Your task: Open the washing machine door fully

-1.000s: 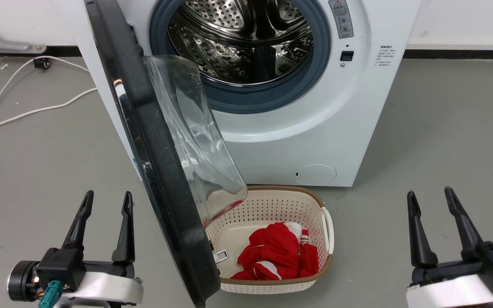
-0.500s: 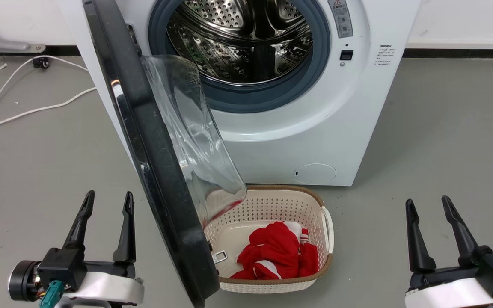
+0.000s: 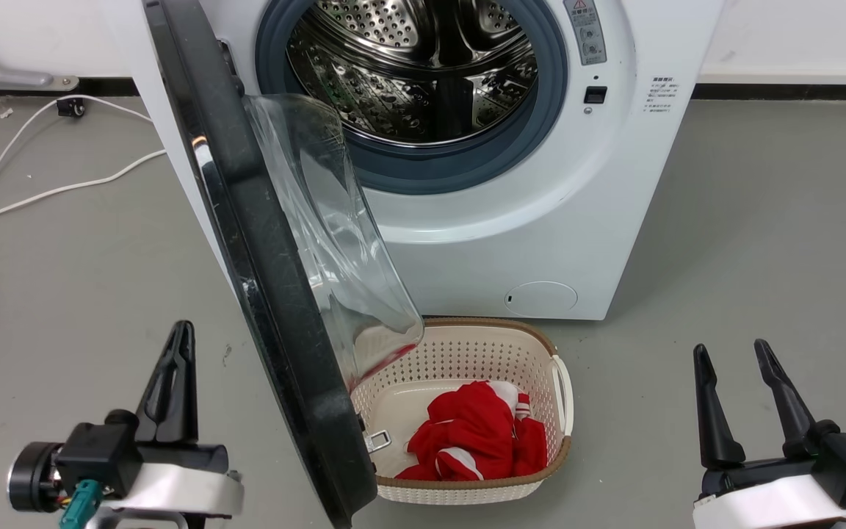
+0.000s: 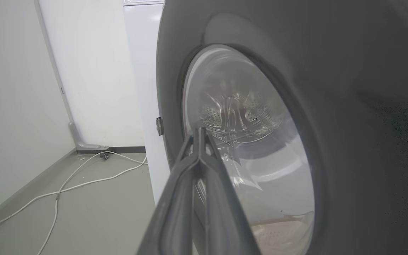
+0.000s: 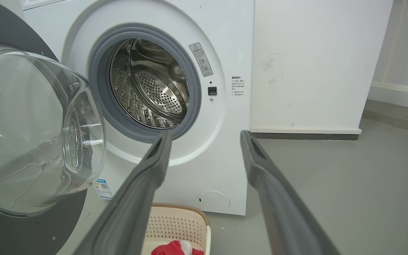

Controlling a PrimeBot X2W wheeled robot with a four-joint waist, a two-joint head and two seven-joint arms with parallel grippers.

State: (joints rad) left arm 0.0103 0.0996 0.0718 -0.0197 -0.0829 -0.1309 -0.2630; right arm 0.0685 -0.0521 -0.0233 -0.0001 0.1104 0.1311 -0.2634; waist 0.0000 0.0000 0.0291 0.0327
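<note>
The washing machine door [image 3: 247,242] is a glossy black ring with a bulging clear glass bowl [image 3: 327,220]. It stands swung out from the white machine [image 3: 540,220], roughly edge-on to me, hinged on the left. My left gripper [image 3: 184,328] is shut on nothing, just left of the door's outer face and apart from it. In the left wrist view its closed fingers [image 4: 199,141] point at the door [image 4: 331,106] from outside. My right gripper [image 3: 730,347] is open at the lower right, far from the door. In the right wrist view that gripper [image 5: 205,136] faces the drum [image 5: 147,85] and the door's glass bowl [image 5: 30,134].
A cream laundry basket [image 3: 562,397] holding a red cloth [image 3: 482,433] sits on the floor under the door's lower edge. White cables [image 3: 26,191] trail over the grey floor at the left. A small round filter cover [image 3: 540,297] is low on the machine.
My left gripper has shut its fingers, which now stand together slightly to the right of the earlier left finger. My right gripper has sunk a little. The door has not moved.
</note>
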